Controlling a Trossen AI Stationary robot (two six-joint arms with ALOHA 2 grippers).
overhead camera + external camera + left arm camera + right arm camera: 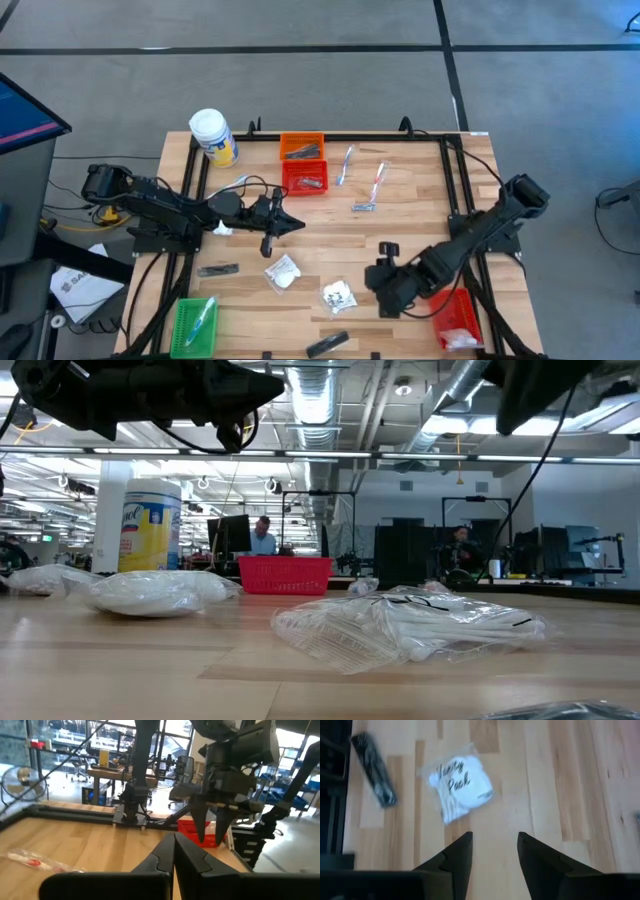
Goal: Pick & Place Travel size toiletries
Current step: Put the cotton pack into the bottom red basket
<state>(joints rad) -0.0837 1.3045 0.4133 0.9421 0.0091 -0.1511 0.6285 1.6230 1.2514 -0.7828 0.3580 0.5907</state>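
Travel size toiletries lie scattered on the wooden table. These include a white packet (283,272), a second packet (338,295) printed "Vanity Pack" (460,782), dark tubes (218,269) (327,344) and clear sticks (345,165) (378,178). My right gripper (385,292) hovers open just right of the printed packet. In its wrist view its fingers (492,852) stand short of the packet with nothing between them, and a dark tube (374,769) lies beyond. My left gripper (292,222) (174,851) is shut and level above the table's middle left, holding nothing.
An orange basket (301,148) and a red basket (305,177) stand at the far middle. A green basket (195,322) sits near left, and a red basket (455,318) near right under my right arm. A white jar (213,137) stands far left. Bare wood lies around the packets.
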